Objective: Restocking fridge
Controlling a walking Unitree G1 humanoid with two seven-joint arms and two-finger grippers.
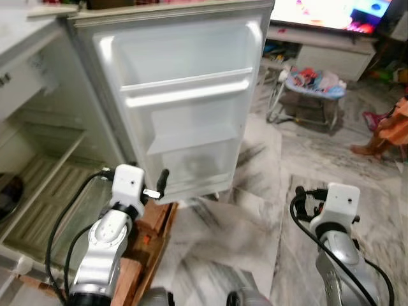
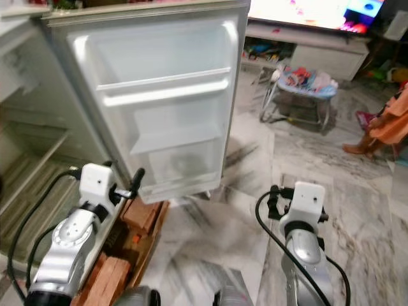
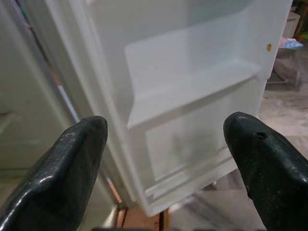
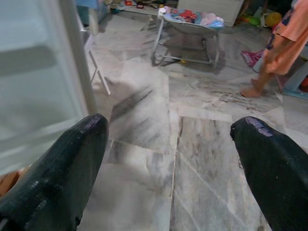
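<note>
The white fridge door [image 1: 185, 108] stands wide open, and its moulded door shelves [image 3: 192, 86] hold nothing. To its left the fridge's inside [image 1: 44, 172] shows pale shelves, with a dark round shape at the far left edge. My left gripper [image 3: 166, 130] is open and close in front of the door's lower shelf; in the left eye view its fingers [image 1: 163, 180] reach the door's bottom corner. My right gripper [image 4: 168, 127] is open and empty above the marble floor [image 4: 202, 159], to the right of the door.
Reddish wooden blocks [image 1: 153, 223] lie under the fridge's front edge. A baby bouncer [image 1: 312, 86] stands on the floor beyond the door, with a TV stand [image 1: 331, 54] behind it. A person in orange [image 1: 389, 131] is at the far right.
</note>
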